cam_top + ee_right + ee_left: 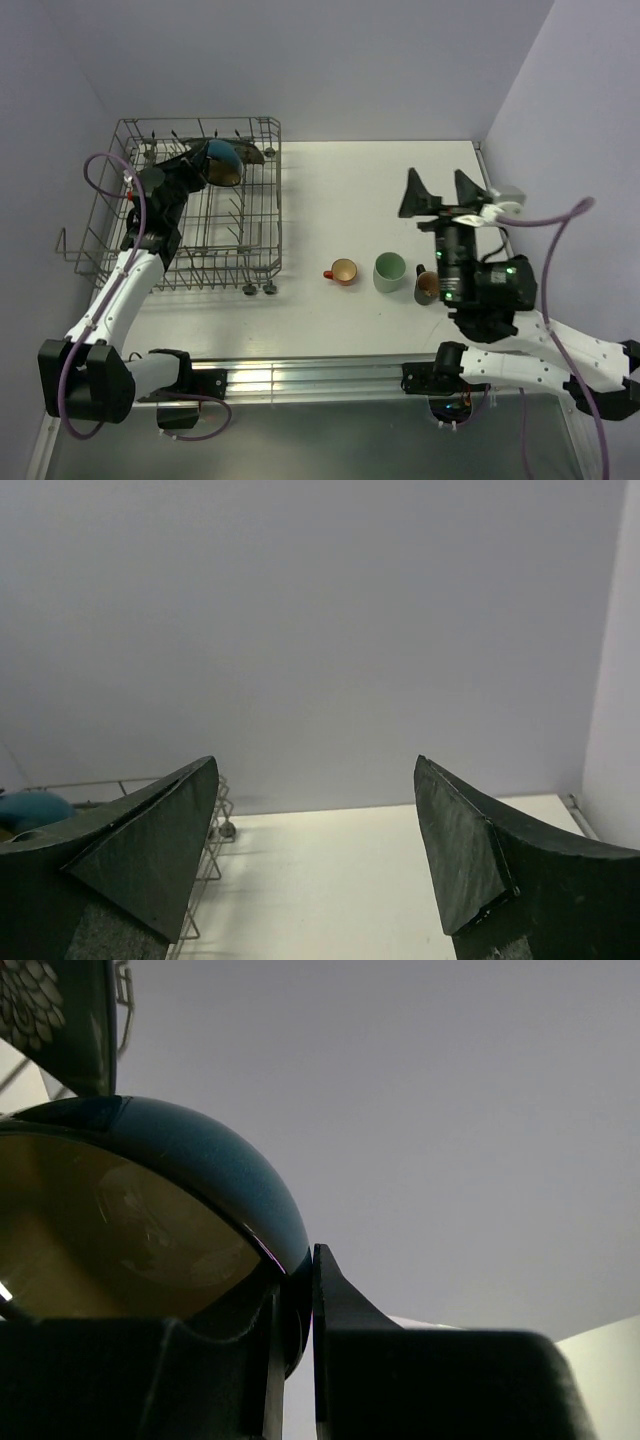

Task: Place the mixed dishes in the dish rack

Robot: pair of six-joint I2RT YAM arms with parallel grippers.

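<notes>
At the left of the tabletop [350, 200] stands the dish rack [272, 215], a large grey wire basket with rows of upright tines and small wheels along its near edge. The left arm reaches up over the rack's left side, and its tool [197, 168] is clamped on the rim of the blue bowl [224, 165], one finger inside the tan hollow and one on the blue outside. The left wrist view shows this grip close up, the tool [308, 1295] pinching the bowl's [200, 1175] edge. The bowl is tipped on its side over the far rows of tines; whether it touches the wires I cannot tell from above. Just beyond it, against the rack's far wall, leans what looks like the dark square plate [252, 153], and its white floral speckles show in the corner of the left wrist view [45, 1015]. To the right of the rack, three pieces sit in a row on the tabletop: the small orange-red handled cup [342, 270], the pale green mug [389, 271] just beside it, and the small brown cup [427, 288], partly covered by the right arm. Above them the right tool [443, 195] is raised, its jaws spread wide with nothing between them, as the right wrist view [315, 770] confirms.
</notes>
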